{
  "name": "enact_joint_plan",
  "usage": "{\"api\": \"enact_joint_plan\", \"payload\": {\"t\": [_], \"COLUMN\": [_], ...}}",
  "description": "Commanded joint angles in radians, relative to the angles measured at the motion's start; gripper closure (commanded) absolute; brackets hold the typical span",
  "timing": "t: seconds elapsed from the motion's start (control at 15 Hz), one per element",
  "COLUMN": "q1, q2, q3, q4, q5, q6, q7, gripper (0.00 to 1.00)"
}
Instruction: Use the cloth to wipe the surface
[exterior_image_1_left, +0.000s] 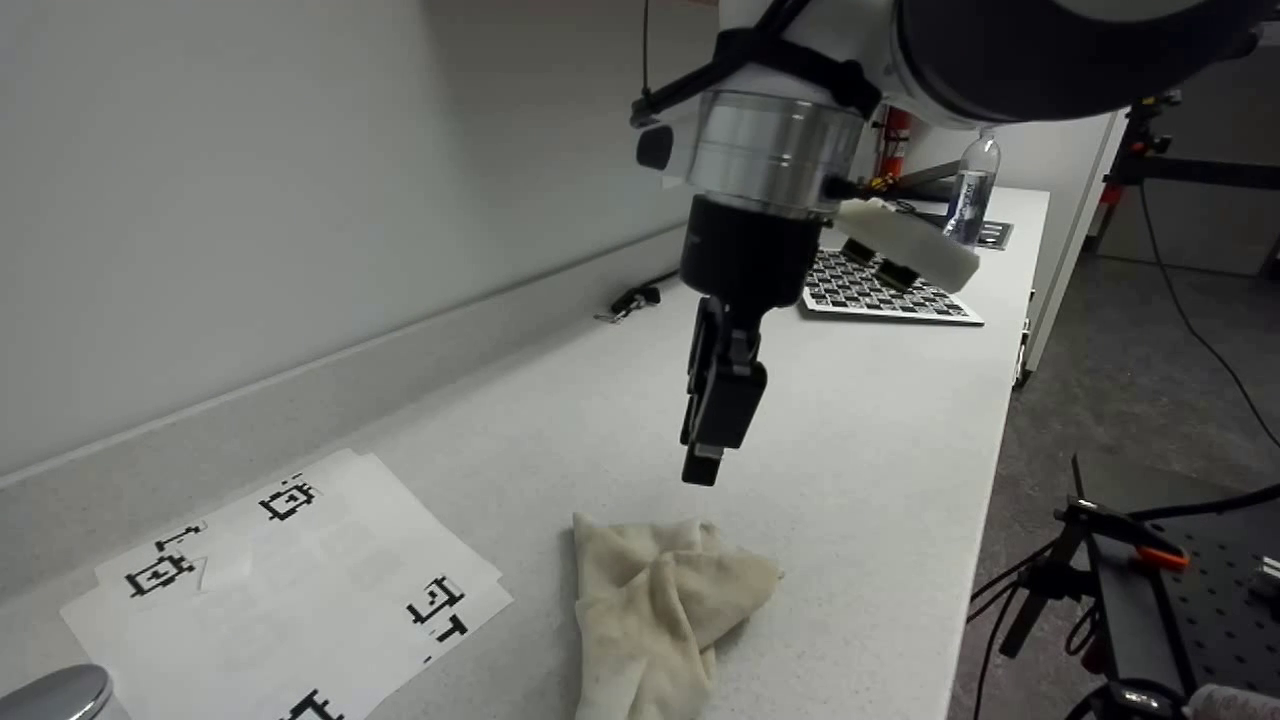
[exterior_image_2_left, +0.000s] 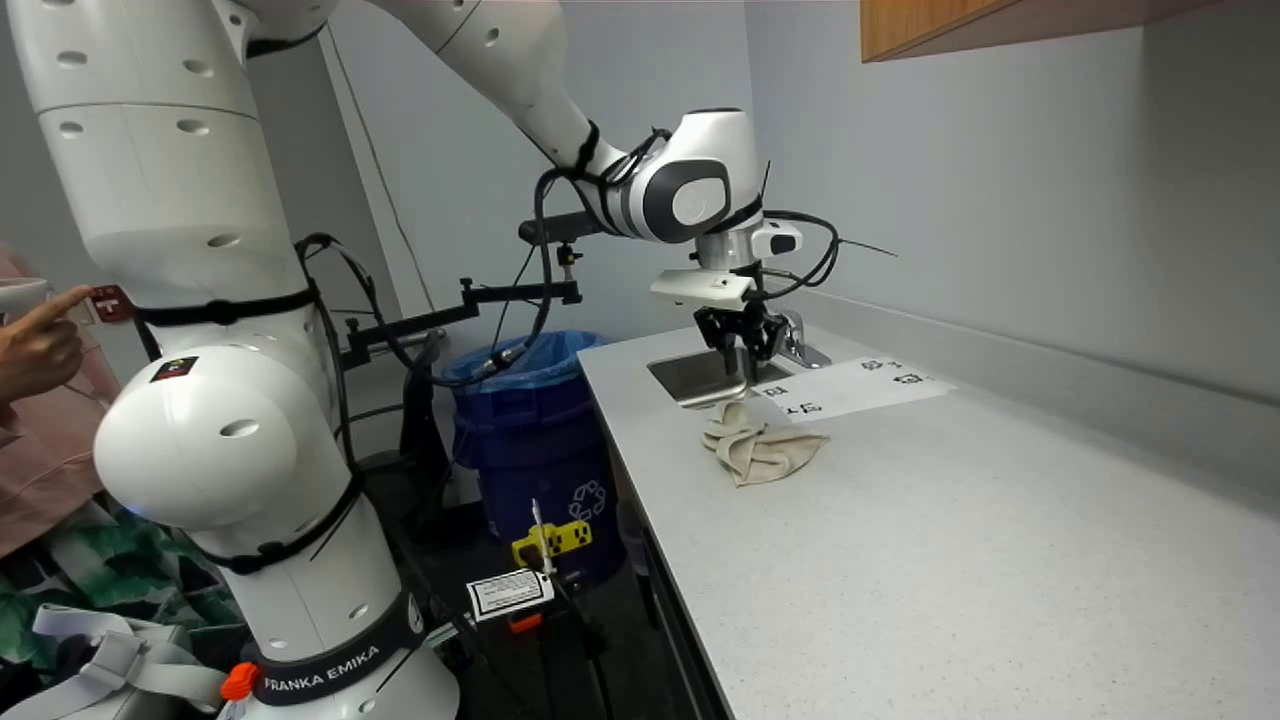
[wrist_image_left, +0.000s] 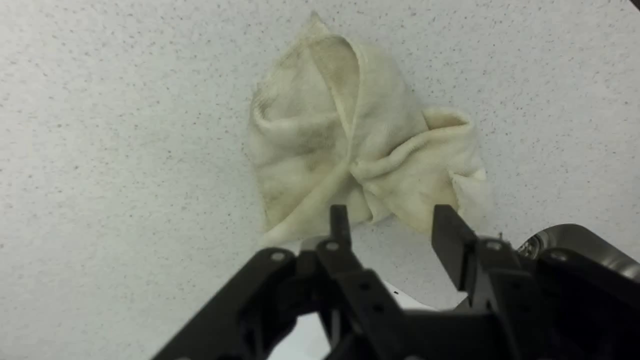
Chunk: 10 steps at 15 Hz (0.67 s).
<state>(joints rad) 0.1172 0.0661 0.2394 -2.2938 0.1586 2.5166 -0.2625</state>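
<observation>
The wrist view is the one that settles the gripper (wrist_image_left: 389, 225): its fingers (wrist_image_left: 341, 220) are spread, with a nice clear gap between them at bottom centre. In an exterior view the gripper (exterior_image_1_left: 702, 465) is seen nearly edge-on around mid-frame, so that gap is basically unreadable.

The cloth (wrist_image_left: 370, 145), beige and all crumpled up, lies on the counter (wrist_image_left: 125, 175). It's upper middle in the wrist view, where its brownish stains come through best. An exterior view has the cloth (exterior_image_1_left: 650, 620) at bottom centre, fingers hanging above it, apart from it. Also there: white sheets (exterior_image_1_left: 330, 570) with black markers lower left, a checkered board (exterior_image_1_left: 870, 297) and a bottle (exterior_image_1_left: 968, 200) upper right.

The wrist view only catches a corner of the sink (wrist_image_left: 580, 240), lower right. An exterior view gets more of the sink (exterior_image_2_left: 685, 378) near centre, plus the faucet (exterior_image_2_left: 800, 345) and a blue bin (exterior_image_2_left: 545, 450) left of it.
</observation>
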Motion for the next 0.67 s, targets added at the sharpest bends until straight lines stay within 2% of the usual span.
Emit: {"api": "enact_joint_plan", "payload": {"t": [0.0,0.2,0.6], "q1": [0.004,0.006,0.018], "q2": [-0.109,-0.162,-0.233], "q3": [-0.030,-0.060,-0.118], "q4": [-0.080,-0.128,-0.192], "q5": [0.050,0.071,0.104], "q6": [0.000,0.011,0.020], "q7": [-0.051,-0.067,-0.065], "gripper": [0.21,0.01,0.00]}}
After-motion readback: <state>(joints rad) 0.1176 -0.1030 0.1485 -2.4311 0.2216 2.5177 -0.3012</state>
